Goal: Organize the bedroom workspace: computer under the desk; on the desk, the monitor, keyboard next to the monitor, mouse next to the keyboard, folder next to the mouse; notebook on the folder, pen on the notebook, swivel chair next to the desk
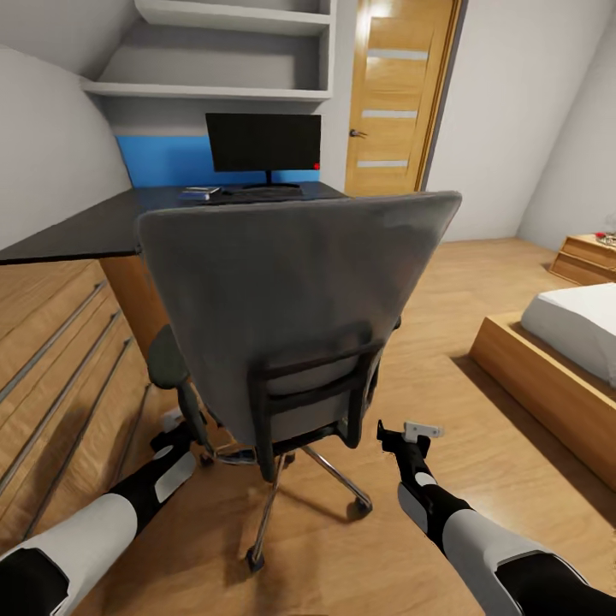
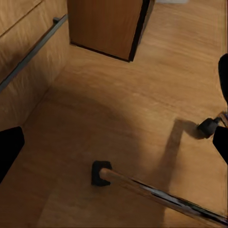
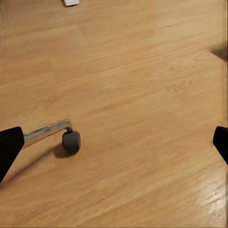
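At the far left, a wooden chest with long bar handles [image 1: 60,359] is seen along the wall, and beyond it the long black desk with wood sides [image 1: 94,224] runs toward the far wall. The left gripper [image 1: 174,425] is held low over the wooden plank floor [image 1: 479,428], just beside the left side of the chair's base; in the left wrist view its dark fingertips [image 2: 9,149] are seen at opposite edges of the picture, set wide apart with nothing between them but floor, a chrome chair leg [image 2: 156,194] and a black caster [image 2: 207,127].

On the far part of the desk, a small blue and grey object [image 1: 199,193] too small to identify is seen, then the flat black keyboard [image 1: 257,194], lying just in front of the large black-screened monitor [image 1: 263,143] with a red dot at its lower right corner.

In the middle, the grey upholstered swivel chair with black armrests and a chrome wheeled base [image 1: 291,291] is seen from behind, near the robot and facing the desk.

To the right of the chair base, the right gripper [image 1: 409,435] is held above the floor; its fingertips [image 3: 9,147] are likewise spread wide and empty, with a chrome leg and grey caster [image 3: 71,141] below. A wooden door [image 1: 398,94] is seen at the far wall, and a wood-framed bed with a white mattress [image 1: 573,342] at the right.
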